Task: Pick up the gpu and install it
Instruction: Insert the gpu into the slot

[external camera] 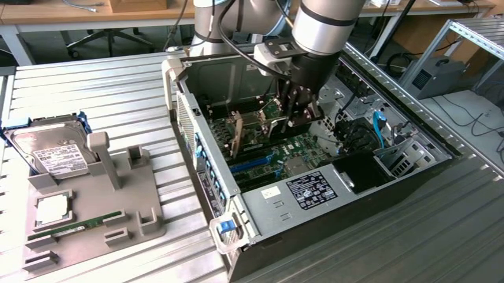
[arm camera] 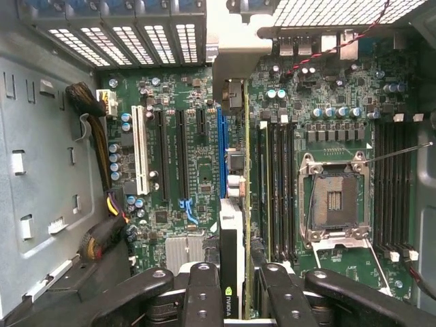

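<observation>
The arm (external camera: 323,26) reaches straight down into the open computer case (external camera: 272,206), its tool (arm camera: 235,289) pinching the gpu (arm camera: 231,228) edge-on above the motherboard (arm camera: 177,157). The card carries an Nvidia logo.

Open computer case (external camera: 189,121), hard drive (external camera: 51,150), memory stick (external camera: 75,227)

gpu (arm camera: 231,231) end hidden between tool (arm camera: 237,276) fingers (arm camera: 204,293); tool body cut by wrist-view edge.
</observation>
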Controlling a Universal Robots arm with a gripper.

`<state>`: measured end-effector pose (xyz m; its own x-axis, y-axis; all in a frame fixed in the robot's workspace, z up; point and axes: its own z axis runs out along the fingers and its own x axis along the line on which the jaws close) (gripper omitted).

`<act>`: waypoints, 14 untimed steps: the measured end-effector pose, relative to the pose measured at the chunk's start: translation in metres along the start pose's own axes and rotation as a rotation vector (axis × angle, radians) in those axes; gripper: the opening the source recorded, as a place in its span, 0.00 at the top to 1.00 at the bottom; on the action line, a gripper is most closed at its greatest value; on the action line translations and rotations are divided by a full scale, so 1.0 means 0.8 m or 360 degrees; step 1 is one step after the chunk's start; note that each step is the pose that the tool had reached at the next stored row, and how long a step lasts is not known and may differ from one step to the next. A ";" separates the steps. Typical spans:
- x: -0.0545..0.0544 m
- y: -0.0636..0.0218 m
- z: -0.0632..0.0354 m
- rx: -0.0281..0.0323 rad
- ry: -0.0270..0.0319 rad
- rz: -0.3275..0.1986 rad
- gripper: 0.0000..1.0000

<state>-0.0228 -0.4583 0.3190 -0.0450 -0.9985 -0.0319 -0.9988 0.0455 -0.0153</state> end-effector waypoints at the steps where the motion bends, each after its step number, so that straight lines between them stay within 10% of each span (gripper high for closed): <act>1: 0.000 0.000 0.001 -0.00001 0.00001 0.0000 0.73; 14: 0.000 0.000 0.015 -0.00001 0.00004 0.0000 0.73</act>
<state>-0.0228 -0.4583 0.3071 -0.0450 -0.9985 -0.0317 -0.9988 0.0455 -0.0152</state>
